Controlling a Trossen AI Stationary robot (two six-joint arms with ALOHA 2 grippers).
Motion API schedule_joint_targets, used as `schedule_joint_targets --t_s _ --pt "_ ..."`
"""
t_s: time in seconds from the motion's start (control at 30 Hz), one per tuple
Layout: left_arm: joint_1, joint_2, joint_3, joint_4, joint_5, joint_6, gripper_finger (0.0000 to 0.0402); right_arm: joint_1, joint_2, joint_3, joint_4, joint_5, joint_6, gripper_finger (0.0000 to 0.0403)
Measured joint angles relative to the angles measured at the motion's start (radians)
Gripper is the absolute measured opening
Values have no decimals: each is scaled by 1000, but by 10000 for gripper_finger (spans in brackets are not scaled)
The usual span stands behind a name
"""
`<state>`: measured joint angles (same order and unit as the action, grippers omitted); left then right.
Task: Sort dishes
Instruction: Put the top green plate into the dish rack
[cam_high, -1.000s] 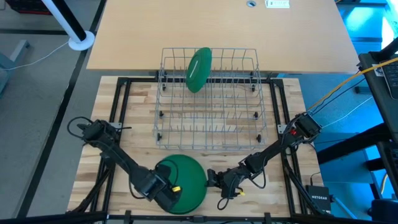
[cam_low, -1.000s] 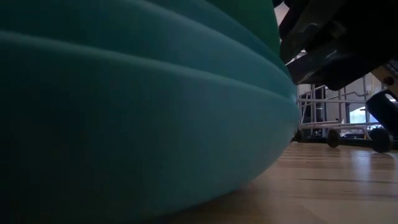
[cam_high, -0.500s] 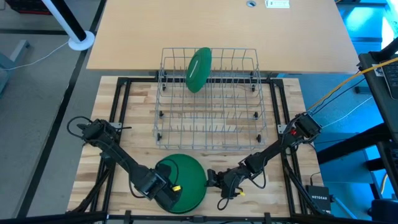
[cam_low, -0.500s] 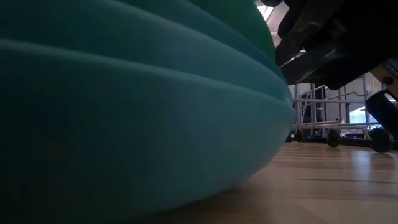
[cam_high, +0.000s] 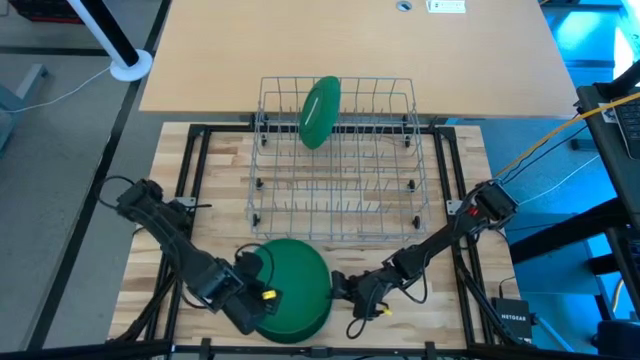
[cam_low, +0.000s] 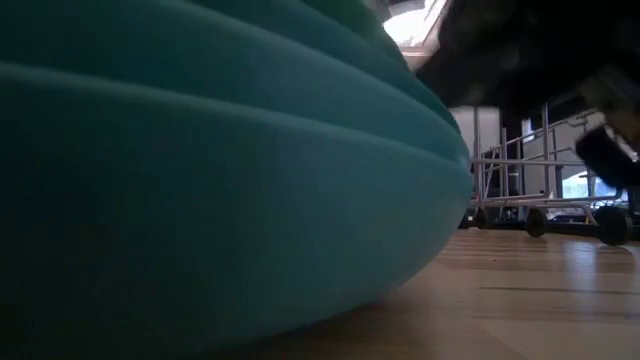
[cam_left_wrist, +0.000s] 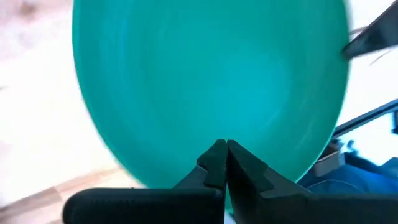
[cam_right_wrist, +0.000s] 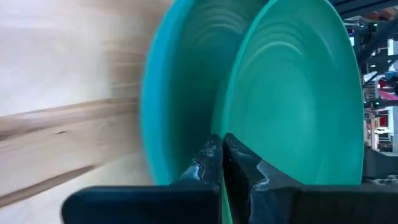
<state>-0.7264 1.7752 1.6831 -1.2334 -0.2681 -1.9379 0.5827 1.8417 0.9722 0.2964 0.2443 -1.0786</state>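
Note:
A stack of green plates (cam_high: 292, 290) lies on the wooden board near the table's front edge. One more green plate (cam_high: 320, 110) stands on edge in the far left part of the wire rack (cam_high: 336, 190). My left gripper (cam_high: 262, 297) is shut on the top plate's left rim, and that plate (cam_right_wrist: 298, 106) tilts off the stack (cam_right_wrist: 180, 93). My right gripper (cam_high: 336, 287) is shut at the same plate's right rim. In the low view the stack (cam_low: 200, 200) fills the picture's left. My left gripper pinches the top plate's rim (cam_left_wrist: 217, 134) between its two fingers, coming steeply from above at the plate's left side. That side is raised off the stack. My right gripper pinches the tilted plate's right rim (cam_right_wrist: 227, 127) between its shut fingers, slanting down from the table's right. The plate's edge runs into the fingers; this side stays low by the stack.
The rack's near side (cam_high: 335, 232) stands just beyond the stack. Black frame rails (cam_high: 195, 170) run along the board's left and right. A blurred dark gripper (cam_low: 530, 50) hangs at the top right of the low view. Bare board lies left and right of the stack.
My left gripper has risen, still shut on the top plate's rim. The plate's left side has come up with it and the plate tips, while its right side stays low by my right gripper.

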Motion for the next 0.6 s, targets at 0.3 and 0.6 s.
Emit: schedule_joint_targets --t_s 0.3,0.6 --pt "-46 -106 0 -13 -242 31 0 0 -10 164 -185 -1 21 1" --pt "-89 -167 0 -16 -432 125 0 0 -10 317 -373 -1 87 0"
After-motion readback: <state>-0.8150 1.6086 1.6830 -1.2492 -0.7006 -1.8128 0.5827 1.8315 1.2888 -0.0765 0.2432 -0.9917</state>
